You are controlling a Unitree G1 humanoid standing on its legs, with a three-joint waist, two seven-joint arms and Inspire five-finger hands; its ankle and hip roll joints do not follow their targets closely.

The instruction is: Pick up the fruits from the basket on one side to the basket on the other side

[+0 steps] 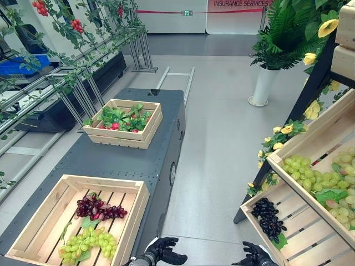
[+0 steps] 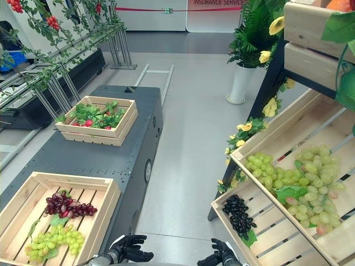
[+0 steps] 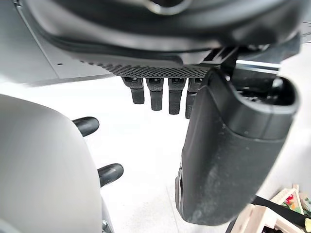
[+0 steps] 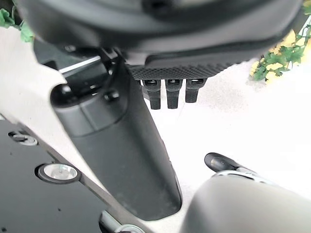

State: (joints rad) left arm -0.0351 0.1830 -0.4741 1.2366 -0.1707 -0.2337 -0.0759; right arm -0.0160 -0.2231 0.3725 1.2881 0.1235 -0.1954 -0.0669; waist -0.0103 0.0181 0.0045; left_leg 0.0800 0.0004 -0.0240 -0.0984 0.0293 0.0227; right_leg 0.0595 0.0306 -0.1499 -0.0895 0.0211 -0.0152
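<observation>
Both hands, left hand [image 1: 163,252] and right hand [image 1: 254,256], hang with fingers relaxed, empty, over open floor [image 1: 216,138] between crates.

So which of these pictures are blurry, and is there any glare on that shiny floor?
Both eye views are sharp; the glossy grey floor shows soft sheen, no harsh glare. In the left wrist view the dark left hand looms close and soft, the bright floor beyond washed out. The right wrist view likewise: the dark right hand is near and blurred against a pale floor.
</observation>
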